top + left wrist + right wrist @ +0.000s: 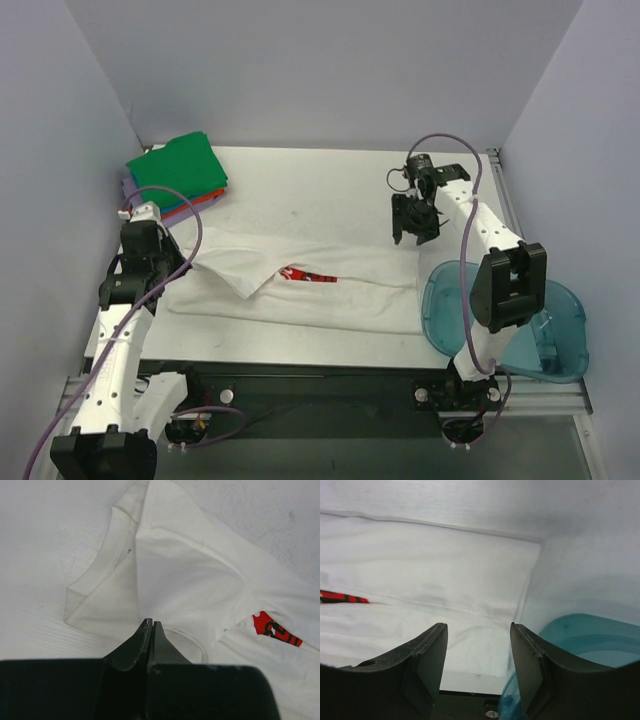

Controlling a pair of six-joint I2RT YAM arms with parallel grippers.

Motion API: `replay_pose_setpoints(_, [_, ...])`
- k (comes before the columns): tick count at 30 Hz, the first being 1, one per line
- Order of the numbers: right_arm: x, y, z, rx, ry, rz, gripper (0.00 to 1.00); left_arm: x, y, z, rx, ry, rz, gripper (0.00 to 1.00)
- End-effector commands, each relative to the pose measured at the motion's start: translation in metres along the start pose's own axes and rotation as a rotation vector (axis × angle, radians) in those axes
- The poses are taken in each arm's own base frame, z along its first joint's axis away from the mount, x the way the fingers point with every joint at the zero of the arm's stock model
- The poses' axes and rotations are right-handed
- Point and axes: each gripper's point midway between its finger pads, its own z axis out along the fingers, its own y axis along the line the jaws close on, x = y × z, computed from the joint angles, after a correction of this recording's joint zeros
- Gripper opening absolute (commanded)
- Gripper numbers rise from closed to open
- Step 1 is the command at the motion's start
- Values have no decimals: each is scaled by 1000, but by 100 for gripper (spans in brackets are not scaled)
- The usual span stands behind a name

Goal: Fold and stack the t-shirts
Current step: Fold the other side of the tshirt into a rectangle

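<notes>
The white t-shirt lies partly folded across the table, a red logo peeking from under a flap, its script too small to read. The left arm bends low over the collar end, the left gripper clenched tight. The right arm reaches out, the right gripper gaping over the shirt's right edge, holding nothing. The folded shirts, green on top, sit at the far-left corner.

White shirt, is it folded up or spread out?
Partly folded: the white shirt has a flap over part of its red logo, yet lies long across the table.
</notes>
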Motion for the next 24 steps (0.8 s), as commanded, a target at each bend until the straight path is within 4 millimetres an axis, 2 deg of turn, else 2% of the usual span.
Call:
replay_pose_setpoints(1, [-6,38,-11,-64,1,-101,53,17,5,9,-23,89,0,0])
replay_pose_setpoints(6, [-10,87,-11,-186,6,-192,52,41,-5,18,14,245,-27,0])
replay_pose_setpoints(8, [-6,114,-14,-294,27,-211,51,50,-6,21,10,305,-38,0])
replay_pose_setpoints(13, [5,167,-10,-406,49,-264,50,68,8,28,-88,401,-59,0])
replay_pose_setpoints(14, [12,183,-15,-423,48,-306,50,68,13,29,-116,406,-61,0])
replay_pose_setpoints(16, [21,198,-16,-440,55,-332,50,73,23,34,-181,423,-78,0])
replay_pose_setpoints(17, [30,212,-18,-456,62,-356,50,74,30,37,-217,421,-84,0])
replay_pose_setpoints(23, [70,276,-11,-530,115,-327,45,82,36,59,-199,401,-54,0])
replay_pose_setpoints(24, [85,289,-11,-537,126,-351,45,87,41,64,-200,396,-40,0])
